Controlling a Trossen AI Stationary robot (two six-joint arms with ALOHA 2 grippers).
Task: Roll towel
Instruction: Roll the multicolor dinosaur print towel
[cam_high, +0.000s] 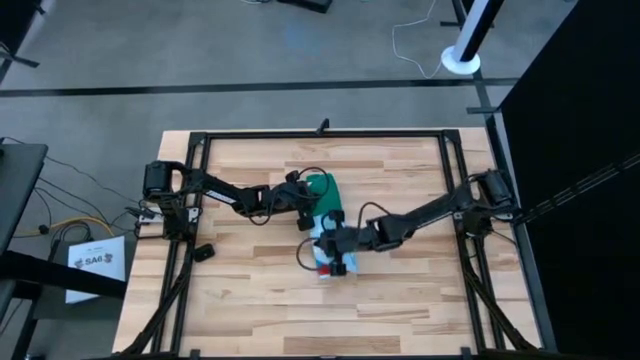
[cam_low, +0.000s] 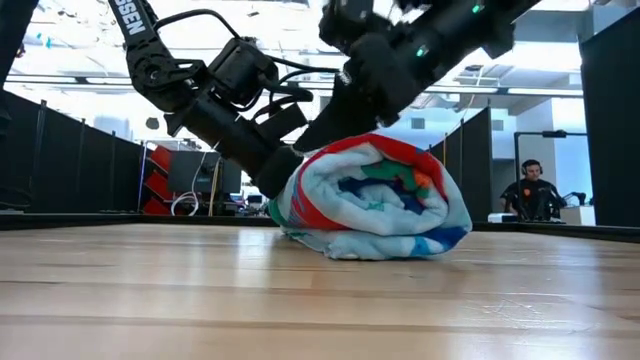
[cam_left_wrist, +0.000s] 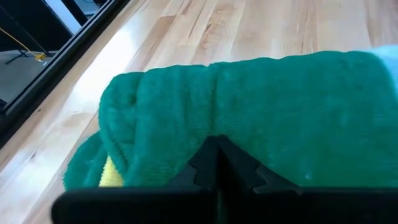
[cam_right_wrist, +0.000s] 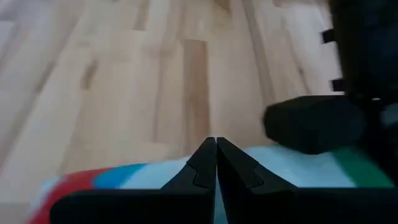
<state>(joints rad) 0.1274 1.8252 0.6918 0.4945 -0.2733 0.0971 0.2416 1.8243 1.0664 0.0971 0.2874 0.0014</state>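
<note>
The soft green towel with light-blue, white and red print (cam_high: 327, 228) lies rolled into a thick cylinder near the middle of the light wooden slatted table (cam_high: 250, 310). In the low view the roll's open end (cam_low: 380, 200) shows a spiral of red, white, blue and green layers.

Left gripper (cam_high: 312, 205): at the green end of the roll, pressed against the cloth. In the left wrist view the two dark fingers (cam_left_wrist: 214, 165) meet tip to tip, jaws closed, touching the green terry surface (cam_left_wrist: 261, 106); no fold is seen between them.

Right gripper (cam_high: 338, 252): at the roll's other end, the red-and-blue end. In the right wrist view its fingers (cam_right_wrist: 214, 163) are also pressed together, jaws closed, resting over the towel's edge (cam_right_wrist: 124, 177).

A person sits beyond the table in the low view (cam_low: 528, 195).
</note>
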